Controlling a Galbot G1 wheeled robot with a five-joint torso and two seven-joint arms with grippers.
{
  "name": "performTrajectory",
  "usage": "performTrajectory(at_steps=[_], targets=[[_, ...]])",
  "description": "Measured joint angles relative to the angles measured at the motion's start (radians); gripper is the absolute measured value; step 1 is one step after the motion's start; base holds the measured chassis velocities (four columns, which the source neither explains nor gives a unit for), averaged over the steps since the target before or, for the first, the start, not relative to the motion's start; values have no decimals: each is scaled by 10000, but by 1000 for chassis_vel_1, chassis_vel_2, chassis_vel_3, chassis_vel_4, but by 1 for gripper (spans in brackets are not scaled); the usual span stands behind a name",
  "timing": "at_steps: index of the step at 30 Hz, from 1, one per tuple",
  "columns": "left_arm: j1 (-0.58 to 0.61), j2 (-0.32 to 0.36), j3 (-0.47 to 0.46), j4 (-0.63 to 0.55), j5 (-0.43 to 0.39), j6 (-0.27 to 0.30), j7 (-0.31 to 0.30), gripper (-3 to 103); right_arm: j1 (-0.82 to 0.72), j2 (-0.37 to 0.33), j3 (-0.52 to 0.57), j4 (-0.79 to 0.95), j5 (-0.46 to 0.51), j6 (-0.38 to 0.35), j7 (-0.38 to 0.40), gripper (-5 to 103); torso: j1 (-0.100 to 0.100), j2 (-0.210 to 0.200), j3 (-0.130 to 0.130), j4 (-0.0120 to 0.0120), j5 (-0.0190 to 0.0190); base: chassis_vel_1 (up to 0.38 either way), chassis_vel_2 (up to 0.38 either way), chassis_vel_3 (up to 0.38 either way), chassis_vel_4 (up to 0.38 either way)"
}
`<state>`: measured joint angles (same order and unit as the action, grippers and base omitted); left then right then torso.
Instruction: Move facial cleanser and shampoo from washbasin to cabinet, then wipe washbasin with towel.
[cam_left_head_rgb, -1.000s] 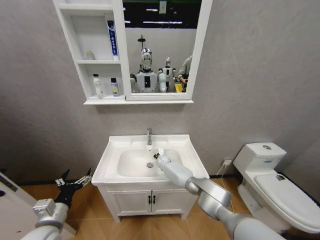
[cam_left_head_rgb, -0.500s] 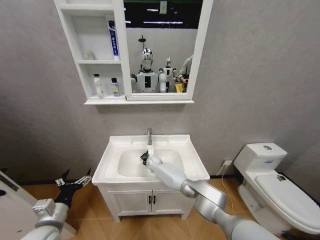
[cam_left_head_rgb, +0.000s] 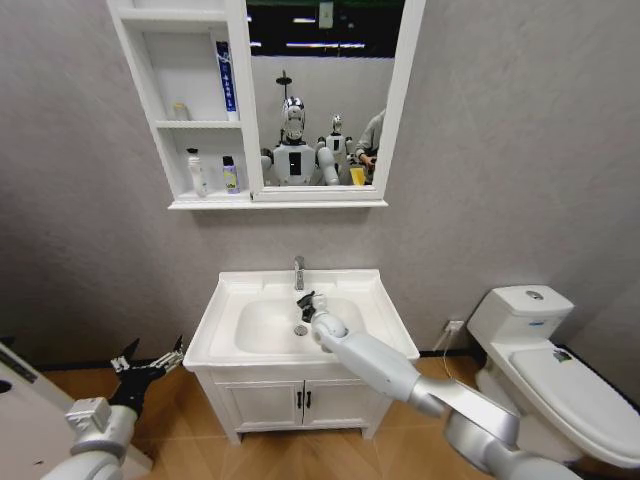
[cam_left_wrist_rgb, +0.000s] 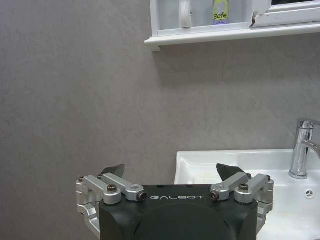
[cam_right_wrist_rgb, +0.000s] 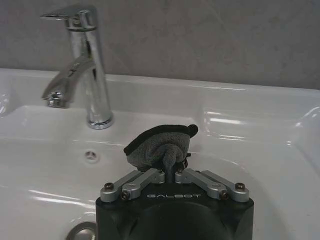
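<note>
- The right gripper (cam_right_wrist_rgb: 170, 159) is pinching the small dark grey folded towel (cam_right_wrist_rgb: 159, 146) inside the white ceramic washbasin (cam_left_head_rgb: 372, 292), near the chrome tap (cam_right_wrist_rgb: 82, 60).
- The left gripper (cam_left_wrist_rgb: 171, 172) is hanging with jaws spread, beside the washbasin's left edge.

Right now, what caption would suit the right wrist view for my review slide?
Right gripper shut on the towel, held over the washbasin bowl beside the chrome tap.

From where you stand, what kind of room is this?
It looks like a bathroom, perhaps a mock-up. There is a white washbasin with a chrome tap, a toilet to its right, and a mirrored cabinet on the wall above holding bottles.
</note>
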<state>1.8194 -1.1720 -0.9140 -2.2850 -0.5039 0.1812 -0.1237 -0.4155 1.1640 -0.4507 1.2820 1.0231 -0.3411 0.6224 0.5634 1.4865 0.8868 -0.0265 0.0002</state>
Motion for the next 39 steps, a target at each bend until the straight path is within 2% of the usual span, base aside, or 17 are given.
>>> performTrajectory(at_steps=[1,2,4,9,13,23,27,30,31,33,39], targets=[[0,0,0,0,0,0,-1,100,-122,-344,202,161,17,73,17,4,0,0,0,-3,2,0,0,0,0],[0,0,0,0,0,0,-1,100,-122,-344,202,161,17,73,17,4,0,0,0,-3,2,0,0,0,0],[0,0,0,0,0,0,0,100,-355,-1100,609,442,4,189,-28,4,0,0,0,-3,1,0,0,0,0],[0,0,0,0,0,0,0,100,-604,-1675,1194,548,-53,241,-288,4,0,0,0,-2,2,0,0,0,0],[0,0,0,0,0,0,0,100,-775,-1932,1731,235,-145,409,-1033,4,0,0,0,0,0,0,0,0,0],[0,0,0,0,0,0,0,100,-458,-1288,1960,-2168,-1007,1358,-2365,4,0,0,1,-2,-4,0,0,0,0],[0,0,0,0,0,0,0,100,85,-610,1920,-3319,-1233,1801,-3039,4,1,0,1,1,-3,0,0,0,0],[0,0,0,0,0,0,0,100,389,-216,1838,-3741,-1324,1970,-3263,4,1,-1,1,1,-3,0,0,0,0],[0,0,0,0,0,0,0,100,389,-216,1838,-3741,-1324,1970,-3263,4,1,-1,1,1,-3,0,0,0,0],[0,0,0,0,-1,0,2,100,651,259,1793,-4157,-1528,2030,-3200,4,1,0,1,6,-5,0,0,0,0],[0,0,0,0,0,-1,2,100,620,519,1857,-4305,-1838,1829,-2625,4,1,0,1,3,-4,0,0,0,0]])
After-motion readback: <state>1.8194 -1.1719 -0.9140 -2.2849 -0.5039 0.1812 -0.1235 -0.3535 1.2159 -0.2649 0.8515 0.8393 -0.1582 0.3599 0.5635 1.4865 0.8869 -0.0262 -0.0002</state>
